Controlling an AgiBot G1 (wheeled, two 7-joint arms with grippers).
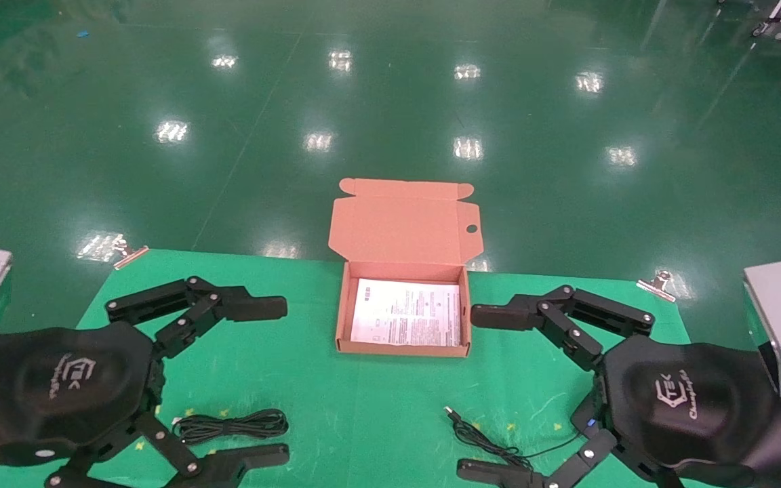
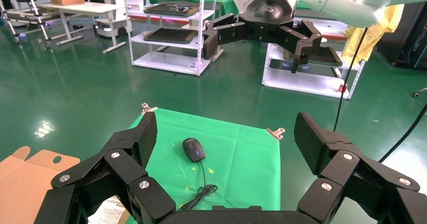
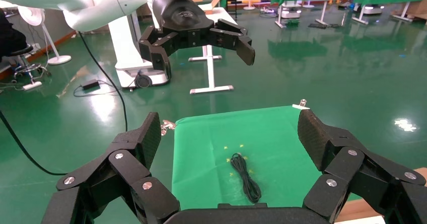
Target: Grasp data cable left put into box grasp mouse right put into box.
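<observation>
The tan box (image 1: pixel 342 313) sits open at the middle of the green table, its lid (image 1: pixel 401 227) folded back and a white printed sheet inside. The bundled data cable (image 1: pixel 231 425) lies on the cloth between my left gripper's (image 1: pixel 287 381) open fingers, below them. It also shows in the right wrist view (image 3: pixel 245 177). The black mouse (image 2: pixel 194 149) lies on the right side under my right gripper (image 1: pixel 465 392), which is open. In the head view the mouse is mostly hidden; its cord (image 1: pixel 489 440) and USB plug (image 1: pixel 449 411) show. Both grippers are empty and hover above the table.
The green cloth (image 1: pixel 377 407) is held by metal clips (image 1: pixel 129 254) at the far corners (image 1: pixel 658 285). Beyond the table's far edge is a glossy green floor. White shelving racks (image 2: pixel 171 27) stand far off.
</observation>
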